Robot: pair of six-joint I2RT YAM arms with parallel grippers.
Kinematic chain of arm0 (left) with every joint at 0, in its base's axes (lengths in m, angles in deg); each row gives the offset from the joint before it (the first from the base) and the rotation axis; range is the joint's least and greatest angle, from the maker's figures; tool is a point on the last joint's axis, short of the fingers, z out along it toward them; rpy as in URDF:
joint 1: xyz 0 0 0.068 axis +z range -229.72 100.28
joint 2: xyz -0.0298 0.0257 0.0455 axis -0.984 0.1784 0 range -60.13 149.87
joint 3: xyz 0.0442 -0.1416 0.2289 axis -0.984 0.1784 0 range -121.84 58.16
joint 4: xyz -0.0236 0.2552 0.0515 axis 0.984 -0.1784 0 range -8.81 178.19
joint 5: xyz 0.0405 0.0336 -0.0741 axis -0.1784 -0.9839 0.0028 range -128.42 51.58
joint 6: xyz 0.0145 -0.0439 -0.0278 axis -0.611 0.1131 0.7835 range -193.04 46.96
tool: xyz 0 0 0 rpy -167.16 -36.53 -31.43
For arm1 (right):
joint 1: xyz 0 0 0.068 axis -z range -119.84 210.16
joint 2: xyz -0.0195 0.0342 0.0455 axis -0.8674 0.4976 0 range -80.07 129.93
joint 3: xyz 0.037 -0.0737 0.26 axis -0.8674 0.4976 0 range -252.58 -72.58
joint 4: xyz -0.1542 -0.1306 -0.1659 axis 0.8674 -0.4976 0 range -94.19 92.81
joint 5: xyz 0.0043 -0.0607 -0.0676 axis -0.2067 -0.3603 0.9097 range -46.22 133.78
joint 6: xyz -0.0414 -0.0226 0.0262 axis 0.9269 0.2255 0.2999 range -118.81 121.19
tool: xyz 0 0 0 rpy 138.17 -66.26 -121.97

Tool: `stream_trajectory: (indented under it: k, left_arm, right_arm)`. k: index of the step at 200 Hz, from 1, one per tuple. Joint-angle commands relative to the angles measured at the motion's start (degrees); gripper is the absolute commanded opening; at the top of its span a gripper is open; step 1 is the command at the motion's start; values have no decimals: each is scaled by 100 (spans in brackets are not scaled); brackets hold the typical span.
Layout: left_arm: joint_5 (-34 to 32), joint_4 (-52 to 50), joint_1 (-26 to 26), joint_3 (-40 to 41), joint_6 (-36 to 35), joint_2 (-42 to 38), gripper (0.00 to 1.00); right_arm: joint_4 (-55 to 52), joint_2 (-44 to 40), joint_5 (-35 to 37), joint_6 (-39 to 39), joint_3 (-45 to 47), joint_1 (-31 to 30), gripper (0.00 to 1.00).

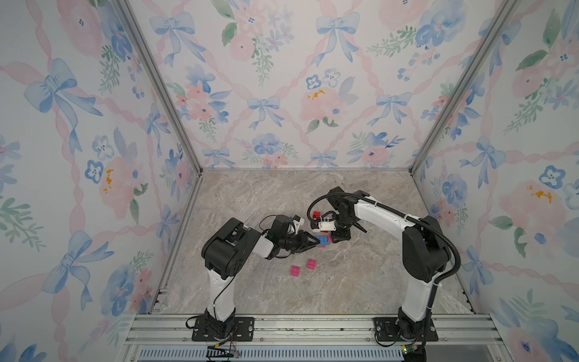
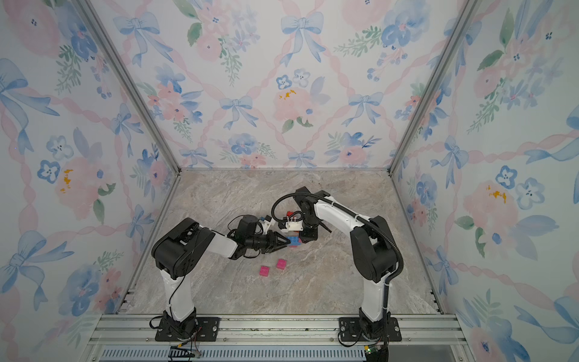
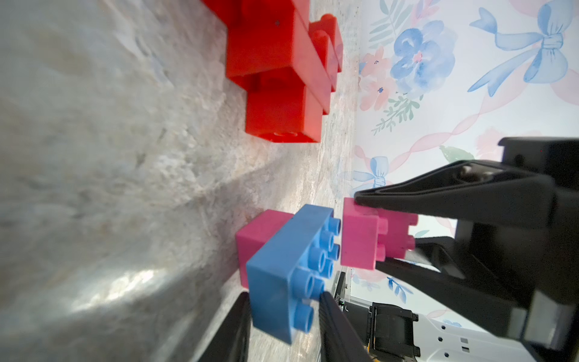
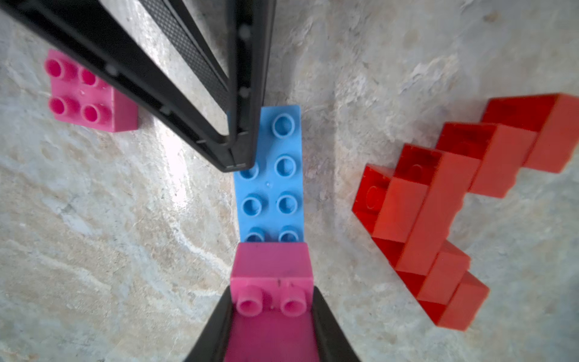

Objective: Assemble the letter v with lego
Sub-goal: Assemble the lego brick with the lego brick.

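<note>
Left claw (image 3: 283, 301) pinches the long blue studded plastic brick (image 4: 271, 181), while the right claw (image 4: 272, 291) clamps the square pink plastic brick (image 4: 271, 266) between its tips by the smooth sidewalls; both bricks are likely light, rigid and slippery.

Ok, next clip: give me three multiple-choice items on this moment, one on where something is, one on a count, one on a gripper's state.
1. Where are the joined red bricks?
A) lying on the table, apart from the blue brick
B) held up in the air
C) stacked on the blue brick

2. How many loose pink bricks lie on the table nearer the arm bases?
A) none
B) two
C) four

3. What is the right gripper doing?
A) open over bare table
B) shut on a red brick
C) shut on a pink brick

Answers:
1 A: the right wrist view shows a strip of bare table between red and blue.
2 B: both top views show just a pair there.
3 C: its fingers clamp the pink brick at the blue brick's end.
</note>
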Motion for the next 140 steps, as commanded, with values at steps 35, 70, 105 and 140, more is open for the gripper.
stream_trajectory:
  k: [35,70,105,140]
  left_arm:
    - [-168,-411,37,46,-105,168,38]
    - [-169,-411,37,48,-109,196,38]
    - [-163,-411,36,40,-107,206,38]
    - [-163,-408,38,40,-105,224,37]
  right_arm:
    - [-220,220,165,130,-238,-121,1]
    - [-314,283,134,190,-290,-169,0]
    - [-508,374,174,268,-380,-221,0]
    - [-887,599,480,364,-573,-303,0]
